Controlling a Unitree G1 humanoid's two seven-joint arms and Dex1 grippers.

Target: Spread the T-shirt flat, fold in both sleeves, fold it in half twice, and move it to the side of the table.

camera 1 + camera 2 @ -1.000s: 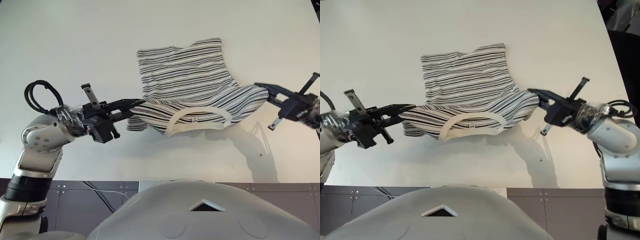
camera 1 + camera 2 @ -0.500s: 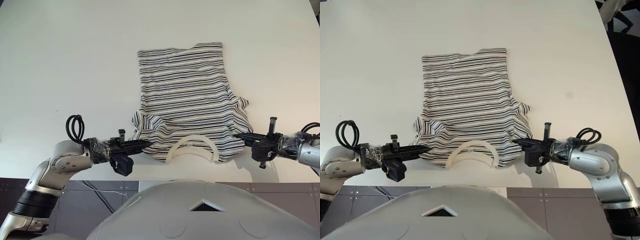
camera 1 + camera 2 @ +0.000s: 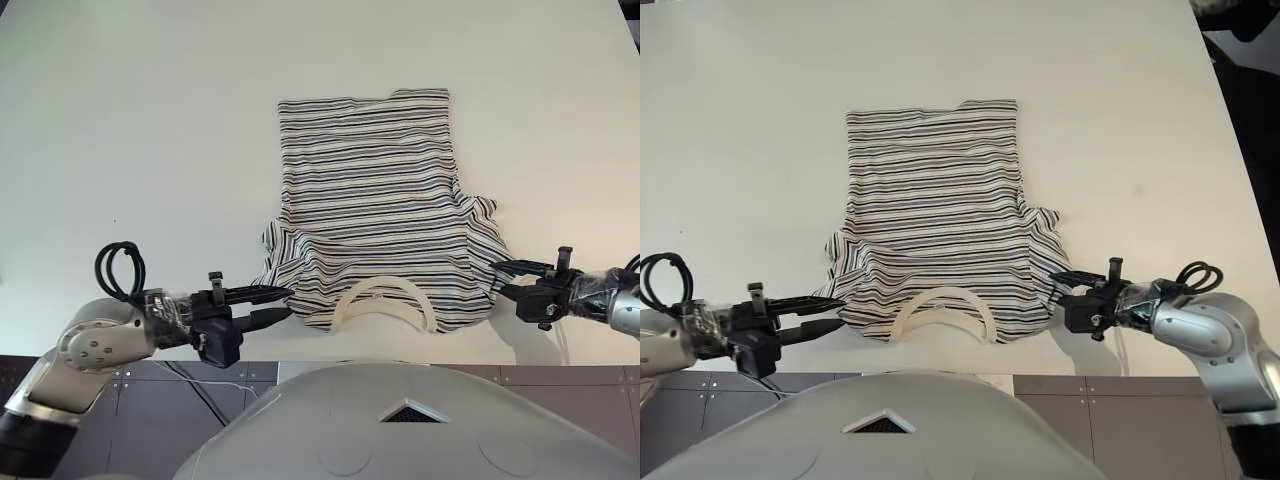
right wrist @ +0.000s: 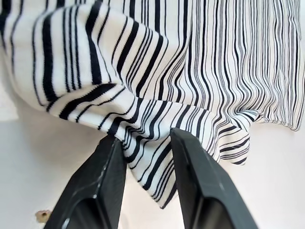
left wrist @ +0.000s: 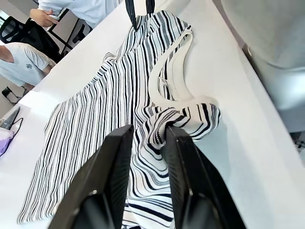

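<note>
Both grippers have just let go. The left gripper (image 3: 286,301) and right gripper (image 3: 500,278) sit with jaws apart at the shoulders by the near desk (image 3: 150,120) edge. Half a second ago they were pinched shut on the cloth, and a second ago they held it in the air. The T-shirt (image 3: 370,190) now lies on the desk, collar (image 3: 385,296) nearest, hem farthest. The body is flat, but the left sleeve (image 3: 277,243) and right sleeve (image 3: 480,212) are bunched. Spread looks mostly done; sleeve fold-in is likely next.

T-shirt (image 3: 375,200) soft cloth; table (image 3: 150,120) matt, smooth.
</note>
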